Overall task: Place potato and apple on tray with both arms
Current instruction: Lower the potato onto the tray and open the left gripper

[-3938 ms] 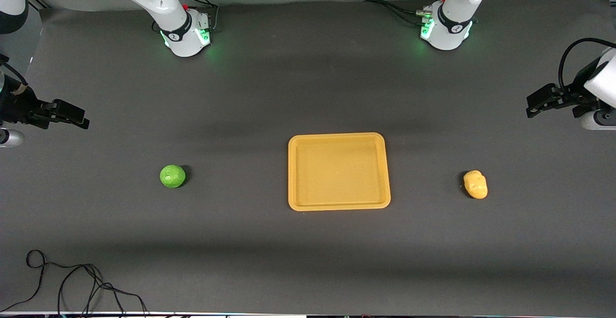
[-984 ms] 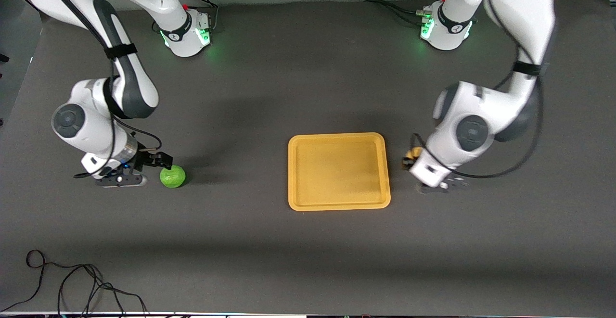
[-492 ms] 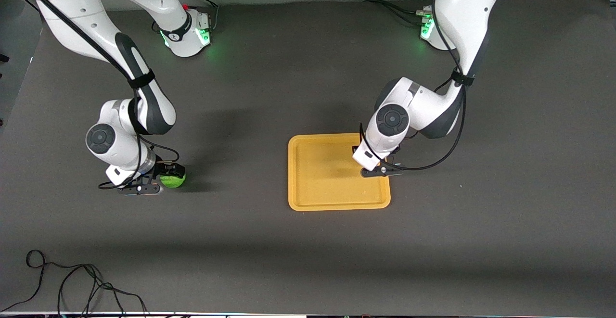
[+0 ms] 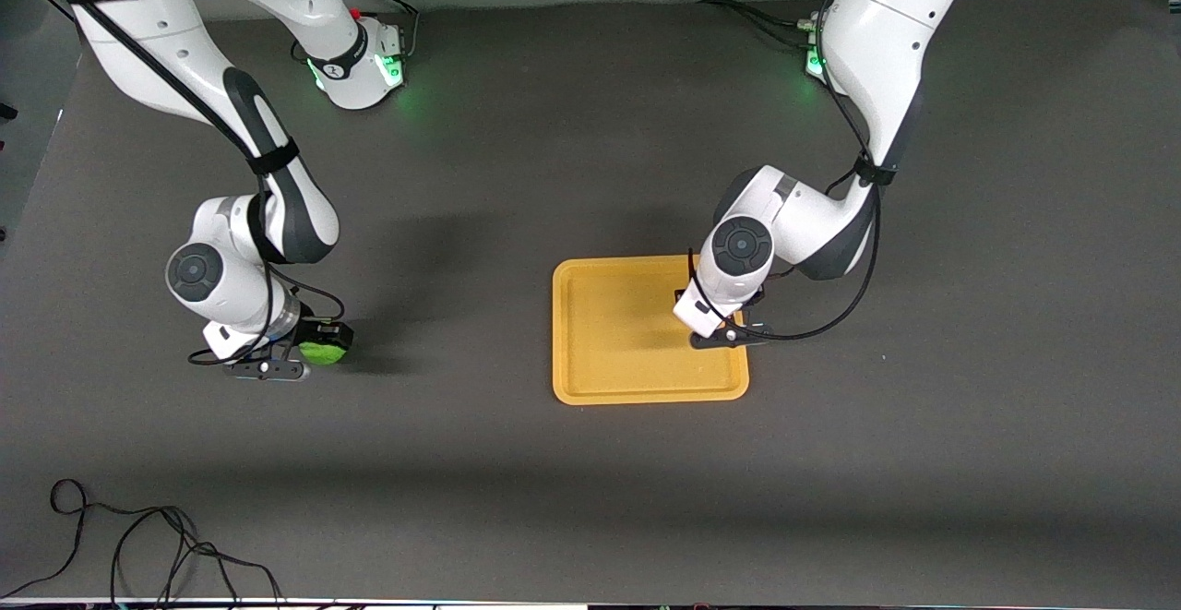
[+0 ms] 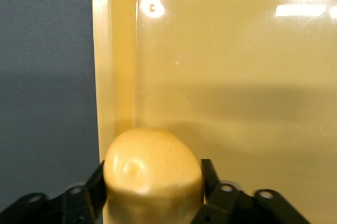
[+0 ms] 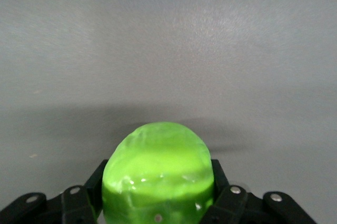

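Observation:
The orange-yellow tray [image 4: 590, 379] lies mid-table. My left gripper [image 4: 718, 326] is over the tray's end toward the left arm. It is shut on the yellow-orange potato [image 5: 152, 168], which the wrist hides in the front view. In the left wrist view a black finger [image 5: 206, 174] presses each side of the potato, low over the tray floor [image 5: 237, 76]. My right gripper [image 4: 312, 352] is toward the right arm's end of the table. It is shut on the green apple [image 4: 325, 350], also seen in the right wrist view [image 6: 158, 166], close to the dark table.
A black cable [image 4: 138, 545] coils on the table at the corner nearest the front camera, toward the right arm's end. The two green-lit arm bases [image 4: 355, 65] [image 4: 853, 61] stand along the table's edge farthest from the camera.
Both arms came in from the table ends and closed on the fruits. The left gripper carried the potato over the tray and has sunk slightly. The right gripper and apple have shifted a little.

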Action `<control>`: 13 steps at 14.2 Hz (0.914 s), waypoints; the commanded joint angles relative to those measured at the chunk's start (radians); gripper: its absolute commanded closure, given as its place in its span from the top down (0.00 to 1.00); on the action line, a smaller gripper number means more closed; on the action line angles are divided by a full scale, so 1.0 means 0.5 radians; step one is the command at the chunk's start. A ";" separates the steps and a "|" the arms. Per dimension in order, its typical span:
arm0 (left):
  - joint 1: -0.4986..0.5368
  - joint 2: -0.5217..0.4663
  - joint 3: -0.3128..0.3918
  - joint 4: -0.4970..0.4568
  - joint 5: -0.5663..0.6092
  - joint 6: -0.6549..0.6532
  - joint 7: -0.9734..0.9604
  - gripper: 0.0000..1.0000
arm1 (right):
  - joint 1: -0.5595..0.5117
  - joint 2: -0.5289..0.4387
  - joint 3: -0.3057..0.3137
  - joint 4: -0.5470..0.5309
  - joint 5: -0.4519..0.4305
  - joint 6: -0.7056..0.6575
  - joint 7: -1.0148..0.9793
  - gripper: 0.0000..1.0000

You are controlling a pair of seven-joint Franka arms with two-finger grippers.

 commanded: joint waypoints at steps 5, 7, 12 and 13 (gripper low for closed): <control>-0.032 0.003 0.038 0.052 0.040 -0.003 -0.065 1.00 | 0.413 -0.037 0.010 0.626 0.065 -0.677 0.406 0.50; 0.011 -0.107 0.048 0.043 0.043 -0.025 -0.034 1.00 | 0.588 0.101 0.010 0.837 0.163 -0.677 0.620 0.42; 0.295 -0.435 0.048 0.025 0.064 -0.214 0.247 1.00 | 0.968 0.683 0.010 1.548 0.172 -0.610 1.157 0.41; 0.378 -0.512 0.045 0.025 0.064 -0.257 0.309 1.00 | 1.024 0.830 0.010 1.720 0.172 -0.548 1.255 0.41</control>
